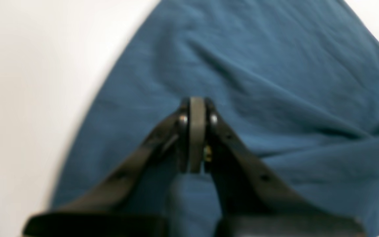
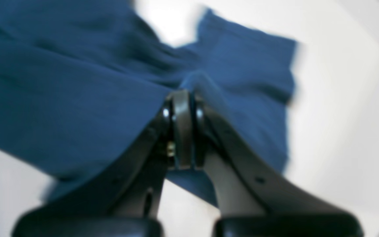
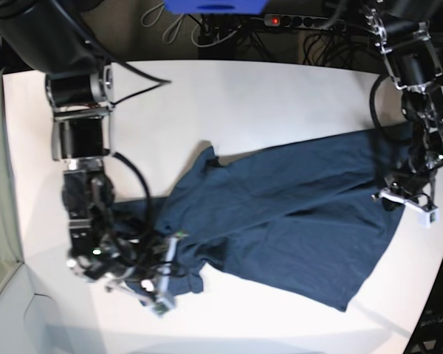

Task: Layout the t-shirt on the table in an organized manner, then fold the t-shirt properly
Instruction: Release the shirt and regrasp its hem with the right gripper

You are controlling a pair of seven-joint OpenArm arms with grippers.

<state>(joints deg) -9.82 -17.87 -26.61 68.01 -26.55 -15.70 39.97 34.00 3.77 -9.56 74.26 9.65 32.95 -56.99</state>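
Base view is showing the t-shirt (image 3: pixel 295 214) lying across the middle of the white surface (image 3: pixel 229 103), stretching from about eight o'clock to two o'clock, mostly spread but wrinkled, with one end bunching near the lower left. The right gripper (image 3: pixel 159 284) is sitting at that bunched end, at roughly seven o'clock of the surface, and the left gripper (image 3: pixel 407 198) is resting at the opposite end, at about three o'clock.

Right wrist view is showing the right gripper (image 2: pixel 183 98) with its jaws pressed fully together, and a ridge of blue cloth (image 2: pixel 77 98) appears to be rising into the tips, so I am judging that it is pinching a fold of the t-shirt; the blur is leaving this a little uncertain. Left wrist view is showing the left gripper (image 1: pixel 197 105) with its jaws also closed tight over the cloth (image 1: pixel 275 82); creases are running toward the tips, yet I cannot tell whether any fabric is actually caught between them.

The t-shirt is looking light, thin and limp. It is draping and creasing freely, so it is likely sagging wherever it is not supported and dragging rather than sliding stiffly. It is not fragile or slippery. The best places for taking hold are seeming to be the hem corners and the shoulder seams, pinching a single edge at each end and pulling gently apart so the wrinkles are flattening against the surface.
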